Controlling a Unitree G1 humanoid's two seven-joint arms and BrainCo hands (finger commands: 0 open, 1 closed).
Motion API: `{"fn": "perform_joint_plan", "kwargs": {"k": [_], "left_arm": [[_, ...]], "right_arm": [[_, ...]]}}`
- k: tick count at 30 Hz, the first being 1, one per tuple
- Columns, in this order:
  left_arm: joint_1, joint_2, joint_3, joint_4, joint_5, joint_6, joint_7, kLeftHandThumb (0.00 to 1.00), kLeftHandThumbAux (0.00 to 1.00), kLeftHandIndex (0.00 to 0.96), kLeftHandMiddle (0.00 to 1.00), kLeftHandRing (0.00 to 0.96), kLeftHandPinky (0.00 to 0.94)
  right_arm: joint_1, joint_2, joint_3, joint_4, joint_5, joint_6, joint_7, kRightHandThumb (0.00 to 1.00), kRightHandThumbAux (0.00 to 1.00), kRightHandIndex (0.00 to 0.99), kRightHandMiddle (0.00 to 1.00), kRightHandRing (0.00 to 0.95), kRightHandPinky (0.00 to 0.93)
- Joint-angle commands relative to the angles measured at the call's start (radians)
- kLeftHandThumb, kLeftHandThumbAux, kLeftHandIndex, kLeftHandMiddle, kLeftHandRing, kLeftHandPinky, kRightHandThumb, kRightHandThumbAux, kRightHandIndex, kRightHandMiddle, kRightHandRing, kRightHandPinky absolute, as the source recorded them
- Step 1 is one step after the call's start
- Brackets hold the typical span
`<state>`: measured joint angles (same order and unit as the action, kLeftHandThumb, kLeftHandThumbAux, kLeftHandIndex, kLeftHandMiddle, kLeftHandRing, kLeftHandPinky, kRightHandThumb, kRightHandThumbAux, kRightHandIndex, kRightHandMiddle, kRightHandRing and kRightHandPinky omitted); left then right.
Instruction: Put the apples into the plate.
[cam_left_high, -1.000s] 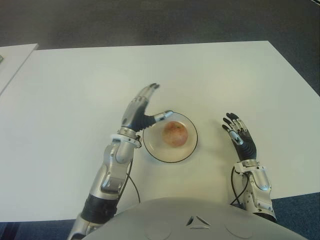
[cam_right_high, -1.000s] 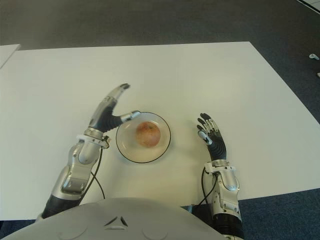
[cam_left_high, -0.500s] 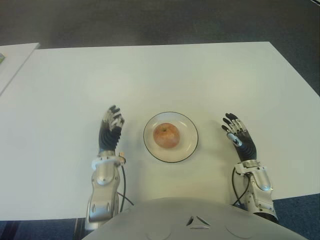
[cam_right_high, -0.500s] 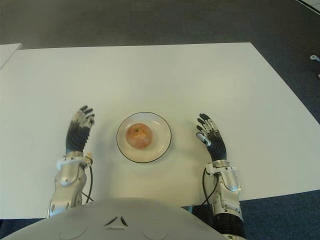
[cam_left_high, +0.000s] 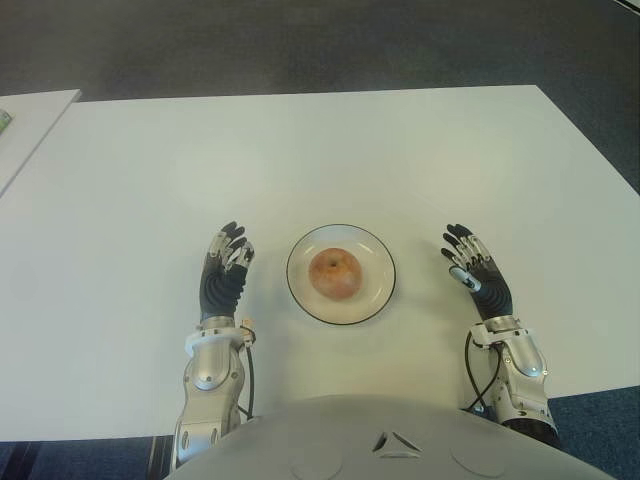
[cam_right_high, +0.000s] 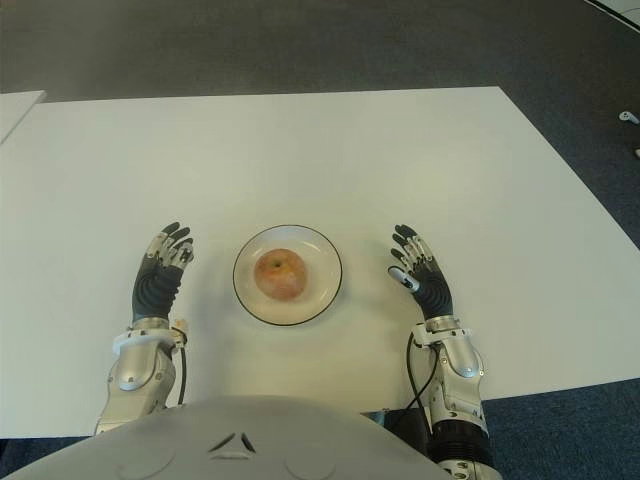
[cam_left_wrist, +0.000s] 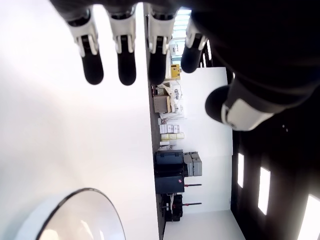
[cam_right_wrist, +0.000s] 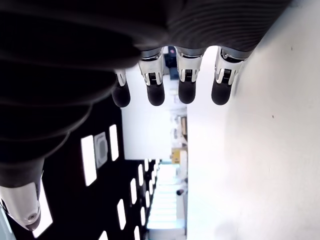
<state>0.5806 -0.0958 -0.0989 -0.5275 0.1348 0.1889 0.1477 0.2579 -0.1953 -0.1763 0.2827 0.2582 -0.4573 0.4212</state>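
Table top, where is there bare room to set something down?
The table is bare beyond the plate to its far edge, and outside the left hand and right hand. Crowded only mid-front: the apple fills the plate between both hands.

Table (cam_left_high: 330, 150) bare all round; only plate (cam_left_high: 376, 298) w/ apple (cam_left_high: 334, 273) at centre.
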Motion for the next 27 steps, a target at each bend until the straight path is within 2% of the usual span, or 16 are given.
{"fn": "perform_joint_plan", "kwargs": {"k": [1,7,11,13,18,27], "left_arm": [[0.048,-0.020,-0.014,0.038,-0.007,-0.028,0.018,0.013,0.543,0.151,0.162,0.156,0.188],[0.071,0.011,-0.030,0.106,0.009,-0.114,0.010,0.007,0.527,0.144,0.147,0.137,0.165],[0.091,0.033,-0.042,0.181,0.019,-0.214,0.009,0.004,0.508,0.140,0.146,0.139,0.174],[0.089,0.046,-0.050,0.254,0.024,-0.297,0.006,0.008,0.488,0.138,0.151,0.147,0.189],[0.060,0.063,-0.054,0.412,0.023,-0.451,-0.002,0.025,0.441,0.139,0.162,0.166,0.208],[0.011,0.057,-0.048,0.630,0.036,-0.648,0.024,0.049,0.404,0.143,0.173,0.182,0.205]], "right_arm": [[0.041,0.008,0.009,0.071,-0.014,0.046,0.001,0.163,0.578,0.071,0.064,0.042,0.067],[0.053,-0.004,0.008,0.047,-0.004,0.082,-0.001,0.166,0.578,0.070,0.066,0.045,0.069],[0.064,-0.004,0.003,0.016,0.013,0.116,-0.004,0.182,0.581,0.073,0.073,0.051,0.078],[0.073,-0.001,0.001,-0.010,0.020,0.137,-0.011,0.193,0.584,0.076,0.078,0.055,0.080],[0.085,0.000,0.001,-0.050,0.030,0.162,-0.018,0.210,0.589,0.084,0.083,0.058,0.078],[0.100,-0.005,0.010,-0.093,0.015,0.213,-0.034,0.211,0.598,0.088,0.089,0.051,0.064]]}}
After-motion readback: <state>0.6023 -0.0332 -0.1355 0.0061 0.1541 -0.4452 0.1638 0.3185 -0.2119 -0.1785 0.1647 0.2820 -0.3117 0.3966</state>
